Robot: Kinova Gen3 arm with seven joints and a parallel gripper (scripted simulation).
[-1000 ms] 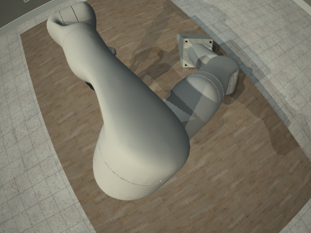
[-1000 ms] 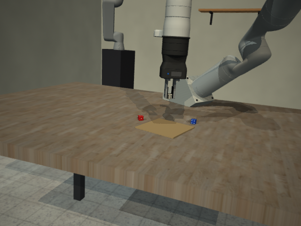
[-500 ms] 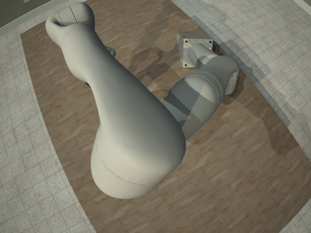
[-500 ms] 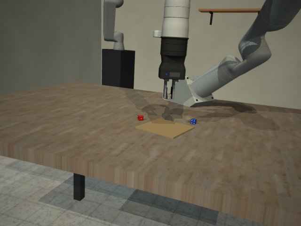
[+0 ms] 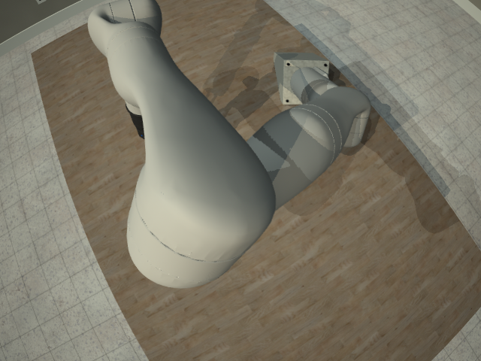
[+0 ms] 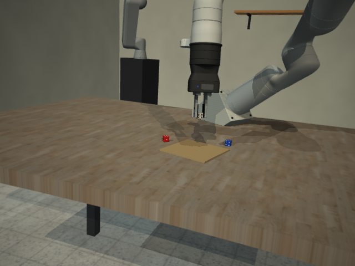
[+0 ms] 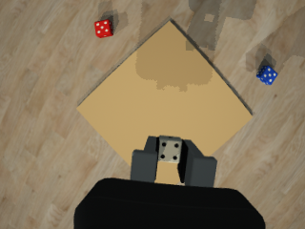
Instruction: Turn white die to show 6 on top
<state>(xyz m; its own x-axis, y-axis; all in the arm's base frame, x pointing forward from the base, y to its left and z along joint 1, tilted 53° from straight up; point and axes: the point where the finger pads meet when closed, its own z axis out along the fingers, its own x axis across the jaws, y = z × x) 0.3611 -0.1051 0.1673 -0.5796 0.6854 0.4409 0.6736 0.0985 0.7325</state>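
Note:
My gripper (image 6: 200, 114) (image 7: 168, 153) is shut on the white die (image 6: 200, 115) (image 7: 170, 151) and holds it high above the tan mat (image 6: 194, 151) (image 7: 159, 114). In the wrist view the die's face towards the camera shows four pips. The red die (image 6: 165, 138) (image 7: 103, 29) lies on the table just off the mat's left corner. The blue die (image 6: 227, 142) (image 7: 267, 75) lies on the table off the mat's right corner. In the top view the arm hides the mat and the dice.
The arm's grey base block (image 5: 301, 77) (image 6: 221, 113) stands at the back of the wooden table (image 6: 86, 148). A black pedestal (image 6: 138, 80) with a second arm stands behind the table. A wall shelf (image 6: 268, 12) hangs at the upper right.

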